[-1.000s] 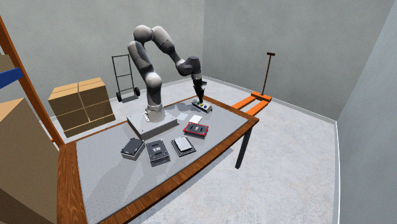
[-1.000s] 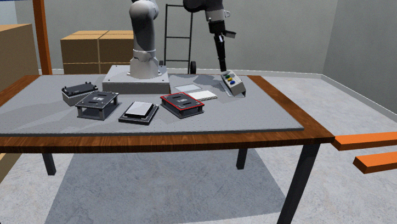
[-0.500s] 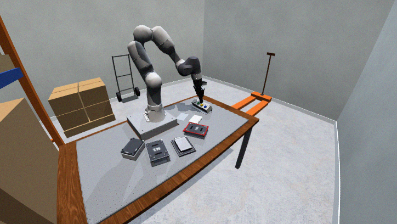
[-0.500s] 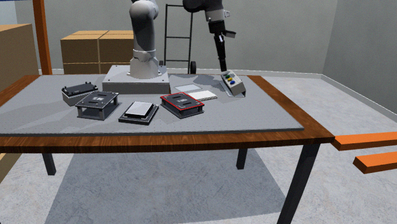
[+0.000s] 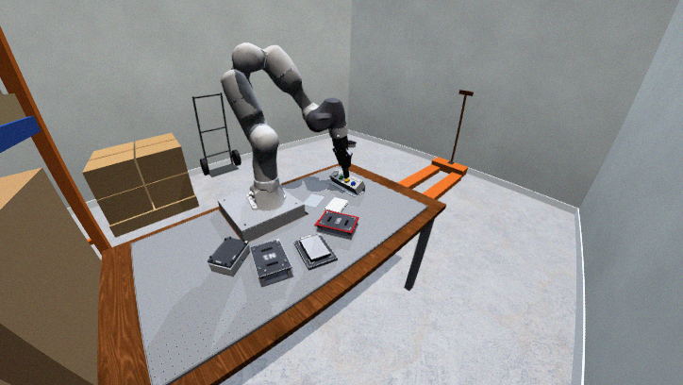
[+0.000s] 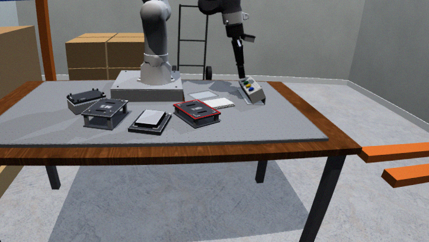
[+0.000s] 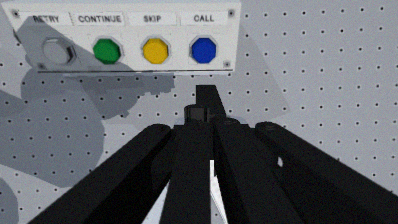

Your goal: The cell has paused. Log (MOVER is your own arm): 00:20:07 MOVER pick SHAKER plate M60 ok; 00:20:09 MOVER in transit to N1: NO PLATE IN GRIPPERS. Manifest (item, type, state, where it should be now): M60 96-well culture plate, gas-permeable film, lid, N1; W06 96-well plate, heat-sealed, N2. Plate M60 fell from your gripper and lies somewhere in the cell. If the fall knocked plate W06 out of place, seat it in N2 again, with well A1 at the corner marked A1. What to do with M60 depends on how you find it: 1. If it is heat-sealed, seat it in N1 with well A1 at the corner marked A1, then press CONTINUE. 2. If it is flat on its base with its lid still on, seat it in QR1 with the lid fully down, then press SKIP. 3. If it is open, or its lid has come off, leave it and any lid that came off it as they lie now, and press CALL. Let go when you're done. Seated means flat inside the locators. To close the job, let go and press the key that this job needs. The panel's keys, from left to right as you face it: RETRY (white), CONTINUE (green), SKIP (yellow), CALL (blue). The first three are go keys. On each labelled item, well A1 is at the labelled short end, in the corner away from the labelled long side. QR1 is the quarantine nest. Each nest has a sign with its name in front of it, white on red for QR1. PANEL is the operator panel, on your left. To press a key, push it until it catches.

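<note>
Top view. The grey jointed arm is seen bent over the far end of the wood-edged grey table (image 5: pixel 267 334), with its black two-finger gripper (image 5: pixel 344 173) poised directly above the sloped grey operator panel (image 5: pixel 358 187). The white open well plate (image 5: pixel 336 204) lies flat on the table just near of the panel, and the thin clear lid (image 5: pixel 313 199) lies apart to its left, so the CALL case is judged to apply. The sealed silvery plate (image 5: pixel 315 247) sits in its dark nest.

Exterior view. The red-rimmed quarantine nest (image 6: pixel 196 112) stands bare of any plate. The fingertips are seen just above the far end of the panel's key row, near the green key (image 6: pixel 245 82); contact cannot be told.

Wrist view. The fingers are pressed together with nothing between them. The tip is roughly in line with the blue octagonal CALL key (image 7: pixel 203 50), rightmost of four. For a good press, the closed tip should be centred on blue alone, kept off the yellow SKIP key (image 7: pixel 155 50), and pushed squarely until the key catches.
</note>
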Controlling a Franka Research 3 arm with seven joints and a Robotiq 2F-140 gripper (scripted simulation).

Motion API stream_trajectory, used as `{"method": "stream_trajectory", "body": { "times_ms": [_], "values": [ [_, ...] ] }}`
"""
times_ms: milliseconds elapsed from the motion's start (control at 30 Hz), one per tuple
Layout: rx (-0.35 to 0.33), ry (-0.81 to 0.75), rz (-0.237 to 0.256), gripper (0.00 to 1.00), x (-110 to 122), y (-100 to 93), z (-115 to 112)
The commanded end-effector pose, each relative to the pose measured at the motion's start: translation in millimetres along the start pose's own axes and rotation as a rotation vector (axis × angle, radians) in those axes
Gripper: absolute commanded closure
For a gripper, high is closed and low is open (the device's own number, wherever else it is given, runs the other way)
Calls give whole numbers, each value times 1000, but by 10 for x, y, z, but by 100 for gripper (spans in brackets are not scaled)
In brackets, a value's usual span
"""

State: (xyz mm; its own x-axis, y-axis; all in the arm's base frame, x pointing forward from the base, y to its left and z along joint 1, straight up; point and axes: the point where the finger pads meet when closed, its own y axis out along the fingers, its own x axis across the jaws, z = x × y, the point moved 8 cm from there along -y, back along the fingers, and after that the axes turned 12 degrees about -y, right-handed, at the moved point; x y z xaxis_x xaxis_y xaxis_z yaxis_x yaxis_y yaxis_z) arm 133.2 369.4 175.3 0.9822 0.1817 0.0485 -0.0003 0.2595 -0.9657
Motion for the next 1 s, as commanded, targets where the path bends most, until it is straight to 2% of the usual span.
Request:
{"method": "stream_trajectory", "body": {
  "times_ms": [0, 967],
  "values": [
    [7, -4, -4, 90, 14, 30, 27],
    [7, -4, -4, 90, 36, 397, 126]
  ]
}}
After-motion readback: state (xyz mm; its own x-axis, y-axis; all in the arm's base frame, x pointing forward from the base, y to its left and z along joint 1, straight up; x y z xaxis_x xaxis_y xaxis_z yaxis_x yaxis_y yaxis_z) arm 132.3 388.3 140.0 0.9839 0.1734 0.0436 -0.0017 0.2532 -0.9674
